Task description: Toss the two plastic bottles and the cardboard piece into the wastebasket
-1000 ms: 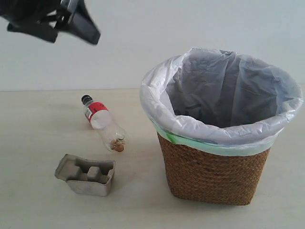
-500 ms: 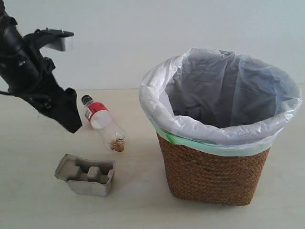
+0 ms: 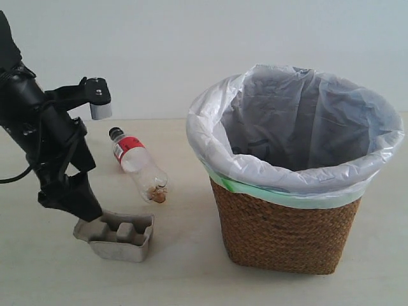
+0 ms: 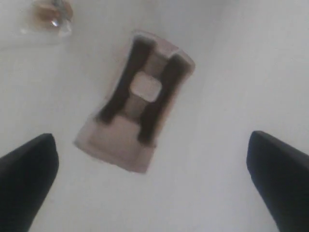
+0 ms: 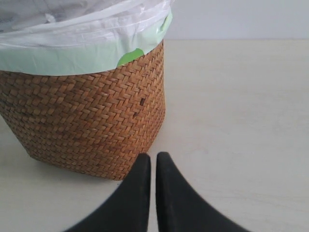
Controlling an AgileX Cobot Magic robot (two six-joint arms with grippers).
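Observation:
The cardboard piece (image 3: 118, 236), a grey-beige pulp tray, lies on the table at the front left. In the left wrist view the cardboard piece (image 4: 140, 101) shows its raised compartments. My left gripper (image 3: 83, 207) hangs open well above the table, and its fingers (image 4: 26, 179) stand wide apart with nothing between them. The black-capped, red-labelled bottle (image 3: 137, 167) lies on its side behind the tray; its base (image 4: 48, 14) shows in the left wrist view. The green-capped bottle is out of view. My right gripper (image 5: 153, 162) is shut and empty, beside the wastebasket (image 5: 87, 116).
The wicker wastebasket (image 3: 287, 229) with its white bag (image 3: 210, 127) stands at the right, taller than the bottle and the tray. A pale wall rises behind the table. The right arm does not show in the exterior view.
My left arm has come down from the top left corner, past the bottle, but is still well above the tray. The bottle, the tray and the basket have not moved.

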